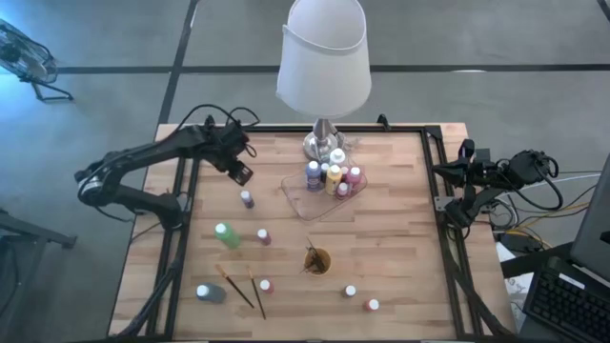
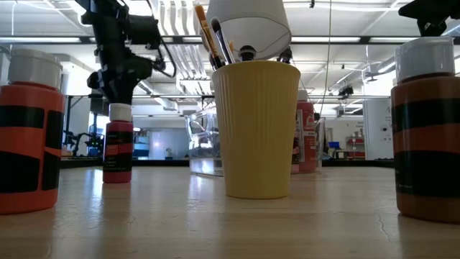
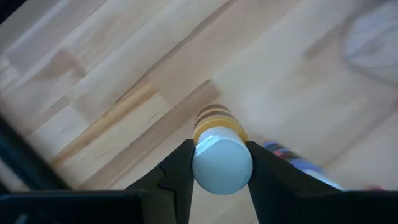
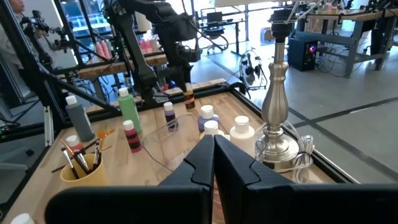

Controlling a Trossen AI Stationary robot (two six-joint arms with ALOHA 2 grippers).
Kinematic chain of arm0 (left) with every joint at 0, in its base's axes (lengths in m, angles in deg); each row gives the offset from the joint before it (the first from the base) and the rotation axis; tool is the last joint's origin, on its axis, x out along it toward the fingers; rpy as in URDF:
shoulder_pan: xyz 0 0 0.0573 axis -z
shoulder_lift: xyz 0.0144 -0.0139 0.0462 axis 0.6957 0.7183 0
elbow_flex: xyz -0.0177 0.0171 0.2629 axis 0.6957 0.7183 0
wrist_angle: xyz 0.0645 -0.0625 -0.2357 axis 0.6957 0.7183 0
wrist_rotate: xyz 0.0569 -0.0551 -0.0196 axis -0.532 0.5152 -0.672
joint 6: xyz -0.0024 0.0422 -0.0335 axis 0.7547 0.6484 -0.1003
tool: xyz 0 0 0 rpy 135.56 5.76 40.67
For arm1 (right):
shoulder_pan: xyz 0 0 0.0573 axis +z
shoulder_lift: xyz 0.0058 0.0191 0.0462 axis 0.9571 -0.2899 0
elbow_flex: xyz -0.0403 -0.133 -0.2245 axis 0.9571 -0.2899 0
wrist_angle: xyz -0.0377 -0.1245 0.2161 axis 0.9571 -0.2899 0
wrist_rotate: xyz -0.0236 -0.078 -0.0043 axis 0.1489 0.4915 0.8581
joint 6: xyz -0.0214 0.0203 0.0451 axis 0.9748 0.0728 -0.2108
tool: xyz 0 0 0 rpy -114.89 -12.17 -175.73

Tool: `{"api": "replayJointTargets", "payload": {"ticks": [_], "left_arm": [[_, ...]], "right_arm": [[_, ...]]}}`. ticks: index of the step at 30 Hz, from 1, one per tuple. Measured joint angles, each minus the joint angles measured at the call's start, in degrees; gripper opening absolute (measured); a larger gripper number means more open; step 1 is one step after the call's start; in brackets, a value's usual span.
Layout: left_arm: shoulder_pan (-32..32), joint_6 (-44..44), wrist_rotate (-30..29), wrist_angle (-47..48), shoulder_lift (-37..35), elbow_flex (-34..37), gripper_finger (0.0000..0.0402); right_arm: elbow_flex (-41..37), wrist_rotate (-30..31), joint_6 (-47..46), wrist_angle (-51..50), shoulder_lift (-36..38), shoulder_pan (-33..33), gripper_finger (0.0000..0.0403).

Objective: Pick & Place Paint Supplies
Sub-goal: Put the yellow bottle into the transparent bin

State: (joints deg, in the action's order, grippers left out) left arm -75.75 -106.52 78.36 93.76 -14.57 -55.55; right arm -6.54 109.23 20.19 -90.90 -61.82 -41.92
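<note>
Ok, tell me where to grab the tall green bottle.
Take the green bottle by its round body just under its white cap, coming straight down: it stands upright and tall. Probably keep clear of the small pink bottle beside it.

Wooden plank tabletop (image 1: pixel 400 238) framed by black rails. Near the middle of the far edge, a table lamp: silver base (image 1: pixel 324 143) under a wide white shade (image 1: pixel 324 52). Just in front of the base, a clear plastic tray (image 1: pixel 324 202). Closer to the near edge, about midway across, a small yellow cup (image 1: pixel 317 260), upright. Grey floor around; black keyboard (image 1: pixel 572 307) beyond the right near corner; fan (image 1: pixel 24 52) off the far left corner
</note>
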Motion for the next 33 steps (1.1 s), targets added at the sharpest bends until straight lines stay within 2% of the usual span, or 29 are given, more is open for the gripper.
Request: {"api": "replayJointTargets", "payload": {"ticks": [9, 20, 27, 33], "left_arm": [[5.53, 0.91, 3.97, -1.77, 0.00, -6.16, 0.0127], [18.99, -0.91, 4.61, -5.43, 0.00, -13.13, 0.0127], [26.85, -1.18, 4.66, -12.60, 0.02, -15.73, 0.0127], [29.60, -1.22, 4.76, -19.36, 1.21, -15.80, 0.0127]], "right_arm": [[0.00, -0.02, -0.01, 0.00, 0.00, 0.00, 0.0008], [0.00, -0.01, -0.01, 0.00, 0.00, 0.02, 0.0008], [0.00, -0.02, -0.01, 0.00, -0.01, 0.00, 0.0008], [0.00, -0.02, -0.01, 0.00, 0.00, 0.00, 0.0008]]}}
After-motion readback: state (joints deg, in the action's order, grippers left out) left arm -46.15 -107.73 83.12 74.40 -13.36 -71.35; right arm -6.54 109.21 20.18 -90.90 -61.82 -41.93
